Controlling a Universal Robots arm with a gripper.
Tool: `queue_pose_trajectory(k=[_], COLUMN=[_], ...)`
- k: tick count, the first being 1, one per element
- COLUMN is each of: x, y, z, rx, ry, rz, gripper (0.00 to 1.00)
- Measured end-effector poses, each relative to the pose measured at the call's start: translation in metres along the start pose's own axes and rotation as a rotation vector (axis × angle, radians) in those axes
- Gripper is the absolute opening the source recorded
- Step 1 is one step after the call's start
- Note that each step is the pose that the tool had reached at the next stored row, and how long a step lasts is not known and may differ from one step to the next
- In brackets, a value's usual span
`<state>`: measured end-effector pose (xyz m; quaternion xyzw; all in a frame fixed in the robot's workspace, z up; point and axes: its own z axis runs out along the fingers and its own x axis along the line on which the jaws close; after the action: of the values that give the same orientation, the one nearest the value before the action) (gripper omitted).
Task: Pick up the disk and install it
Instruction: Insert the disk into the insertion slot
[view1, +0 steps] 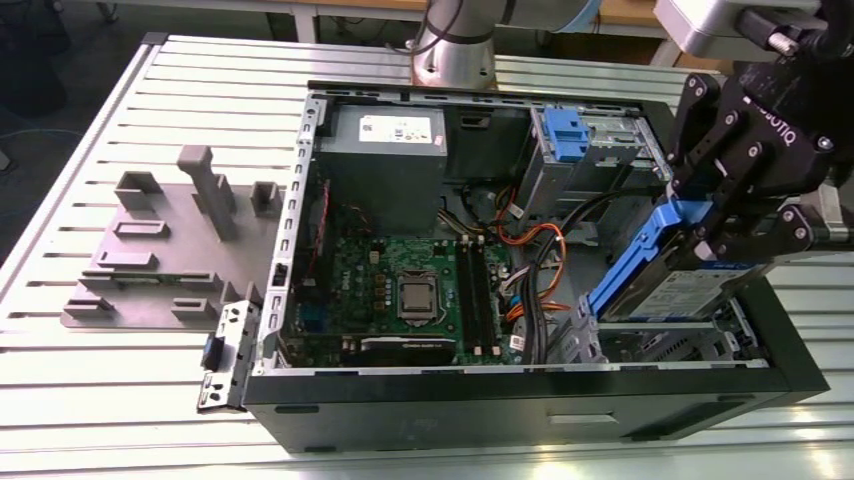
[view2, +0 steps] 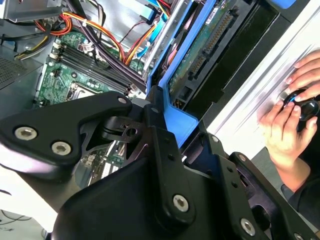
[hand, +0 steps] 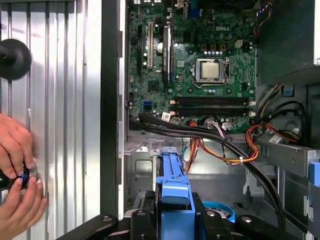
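My gripper (view1: 725, 238) is shut on the disk (view1: 671, 287), a silver drive with a blue-and-white label in a blue plastic rail. It holds the disk tilted, one end raised, over the drive bay at the exterior view's right end of the open computer case (view1: 534, 405). The disk's lower end dips into the bay beside the cables. In the second wrist view the disk's green circuit-board underside (view2: 202, 42) and blue rail (view2: 176, 116) run away from the black fingers (view2: 159, 145). The first wrist view shows the blue rail (hand: 172, 187) sticking out above the bay floor.
Motherboard (view1: 407, 285) and orange and black cables (view1: 534, 255) fill the case's middle. A blue latch (view1: 566, 138) sits on the upper bay. A grey slotted holder block (view1: 167, 245) stands on the slatted table at the exterior view's left. A person's hands (hand: 17, 185) rest beside the case.
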<state>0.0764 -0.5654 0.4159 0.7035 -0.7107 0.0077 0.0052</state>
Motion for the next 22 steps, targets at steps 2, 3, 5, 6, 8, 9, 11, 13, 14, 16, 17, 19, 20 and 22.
queue_pose_trajectory(k=[2,3,5,6,8,9,11,13,14,16,17,19,20,22], x=[0.0001,0.0002,0.0003,0.0004,0.0005,0.0005,0.0006,0.0007,0.0007,0.0008,0.0009,0.001,0.0011,0.0013], y=[0.0,0.0,0.0,0.0,0.0,0.0,0.0,0.0,0.0,-0.0001,-0.0001,-0.0001,-0.0001,-0.0001], z=[0.0015,0.0021,0.0035,0.0041,0.0055,0.0061,0.0075,0.0088,0.0095,0.011,0.0117,0.0131,0.0138,0.0153], rx=[0.0,0.0,0.0,0.0,0.0,0.0,0.0,0.0,0.0,0.0,0.0,0.0,0.0,0.0], ry=[0.0,0.0001,0.0,-0.0001,0.0,0.0,-0.0001,0.0,0.0,0.0,0.0,0.0,-0.0001,0.0], rz=[0.0,0.0,0.0,0.0,0.0,0.0,0.0,0.0,0.0,0.0,0.0,0.0,0.0,0.0], gripper=[0.36,0.36,0.36,0.36,0.36,0.36,0.36,0.36,0.36,0.36,0.36,0.36,0.36,0.36])
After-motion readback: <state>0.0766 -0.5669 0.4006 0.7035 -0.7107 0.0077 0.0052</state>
